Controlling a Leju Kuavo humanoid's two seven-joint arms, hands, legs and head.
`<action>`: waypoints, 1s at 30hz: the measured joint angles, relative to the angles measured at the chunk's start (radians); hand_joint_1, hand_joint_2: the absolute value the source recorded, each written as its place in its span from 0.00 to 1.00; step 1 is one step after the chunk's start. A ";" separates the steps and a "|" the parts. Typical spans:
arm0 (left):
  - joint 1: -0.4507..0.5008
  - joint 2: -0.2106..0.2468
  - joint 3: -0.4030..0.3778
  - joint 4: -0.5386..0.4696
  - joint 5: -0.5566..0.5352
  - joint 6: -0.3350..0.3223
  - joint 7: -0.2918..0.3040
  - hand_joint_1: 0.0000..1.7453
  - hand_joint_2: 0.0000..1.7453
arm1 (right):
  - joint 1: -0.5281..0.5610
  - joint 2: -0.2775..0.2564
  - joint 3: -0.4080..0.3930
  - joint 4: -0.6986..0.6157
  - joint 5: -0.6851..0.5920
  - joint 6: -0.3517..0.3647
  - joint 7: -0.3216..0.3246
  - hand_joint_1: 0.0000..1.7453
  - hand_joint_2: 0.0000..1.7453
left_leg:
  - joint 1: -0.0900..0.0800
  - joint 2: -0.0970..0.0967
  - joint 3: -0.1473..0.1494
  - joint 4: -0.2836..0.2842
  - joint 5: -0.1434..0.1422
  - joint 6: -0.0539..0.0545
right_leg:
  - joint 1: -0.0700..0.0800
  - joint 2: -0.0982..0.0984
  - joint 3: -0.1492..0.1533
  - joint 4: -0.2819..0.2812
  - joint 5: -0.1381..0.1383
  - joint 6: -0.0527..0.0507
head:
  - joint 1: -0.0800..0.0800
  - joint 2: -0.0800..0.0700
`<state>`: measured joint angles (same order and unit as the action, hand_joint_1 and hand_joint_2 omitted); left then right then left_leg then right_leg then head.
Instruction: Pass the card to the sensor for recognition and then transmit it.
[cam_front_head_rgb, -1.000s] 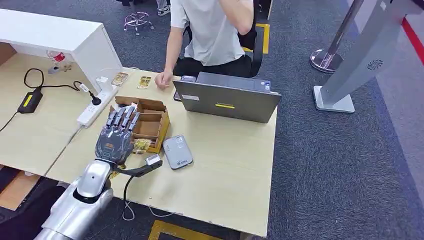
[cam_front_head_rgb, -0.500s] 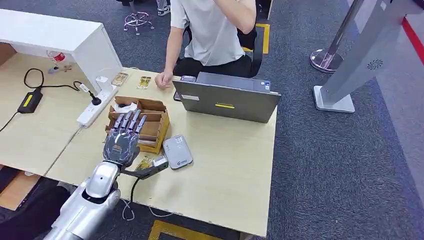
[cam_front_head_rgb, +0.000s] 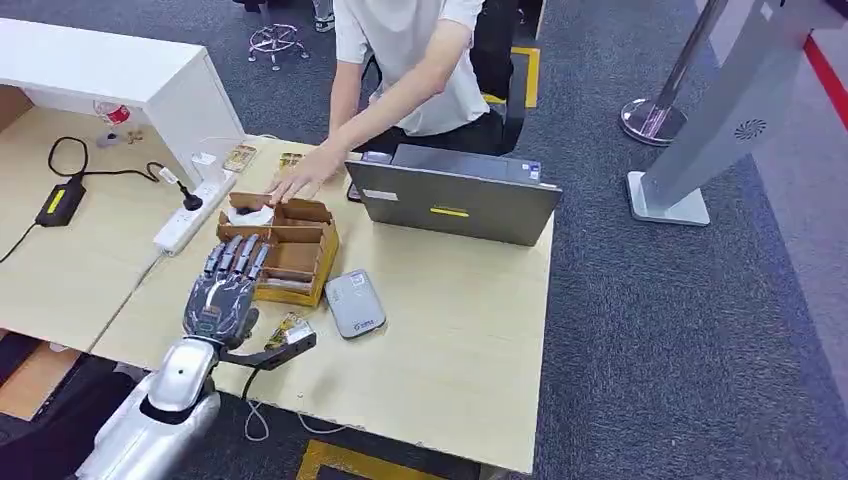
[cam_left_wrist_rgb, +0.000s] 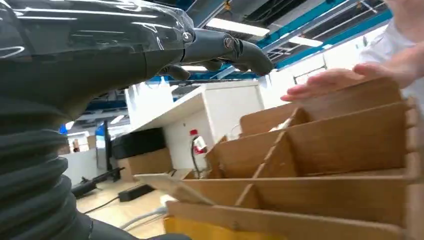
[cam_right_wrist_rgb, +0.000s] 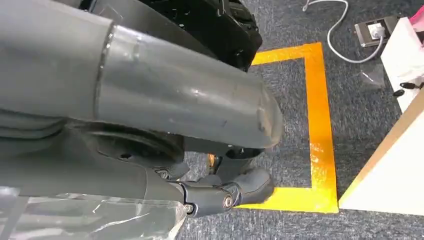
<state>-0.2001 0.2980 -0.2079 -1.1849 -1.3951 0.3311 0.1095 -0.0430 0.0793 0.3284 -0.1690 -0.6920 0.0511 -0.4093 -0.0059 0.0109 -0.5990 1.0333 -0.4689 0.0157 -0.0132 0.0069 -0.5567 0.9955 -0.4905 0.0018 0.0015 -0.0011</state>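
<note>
The left hand (cam_front_head_rgb: 224, 291) hovers over the desk (cam_front_head_rgb: 450, 330) near its front edge, at the near side of the wooden divider box (cam_front_head_rgb: 290, 245). It is open and empty, while the fingers (cam_front_head_rgb: 236, 256) stretch flat toward the box. A card lies on the desk, just beside the grey card reader (cam_front_head_rgb: 355, 303), which lies flat on the desk beside the box, on the side away from the power strip. Behind the reader stands an open laptop (cam_front_head_rgb: 452, 196) near the far edge. A person's hand (cam_front_head_rgb: 296, 180) reaches over the far side of the box. A white power strip (cam_front_head_rgb: 190, 213) lies toward the left part of the desk. The right hand (cam_right_wrist_rgb: 220, 192) hangs over the carpet beside a yellow floor marking (cam_right_wrist_rgb: 320, 130), fingers curled in with nothing held.
</note>
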 joint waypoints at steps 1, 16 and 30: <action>0.006 0.011 0.011 0.000 -0.004 0.004 -0.002 0.00 1.00 | 0.000 0.000 0.000 0.000 0.002 0.000 0.000 0.00 0.00 | 0.000 0.000 0.000 0.000 0.000 0.000 | 0.000 0.000 0.000 0.000 0.000 0.000 | 0.000 0.000; 0.001 0.080 0.094 0.096 -0.063 0.136 -0.061 0.00 1.00 | -0.003 -0.002 0.000 0.000 0.019 -0.003 0.012 0.00 0.00 | 0.000 0.000 0.000 0.000 0.000 0.000 | 0.000 0.000 0.000 0.000 0.000 0.000 | 0.000 0.000; -0.053 0.045 0.094 0.128 -0.095 0.130 -0.061 0.00 1.00 | -0.005 -0.002 0.000 0.000 0.026 -0.003 0.012 0.00 0.00 | 0.000 0.000 0.000 0.000 0.000 0.000 | 0.000 0.000 0.000 0.000 0.000 0.000 | 0.000 0.000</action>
<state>-0.2531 0.3426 -0.1141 -1.0567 -1.4897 0.4608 0.0481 -0.0484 0.0771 0.3284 -0.1694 -0.6657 0.0481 -0.3971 -0.0060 0.0109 -0.5989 1.0335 -0.4688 0.0156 -0.0133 0.0068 -0.5568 0.9953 -0.4903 0.0019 0.0015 -0.0011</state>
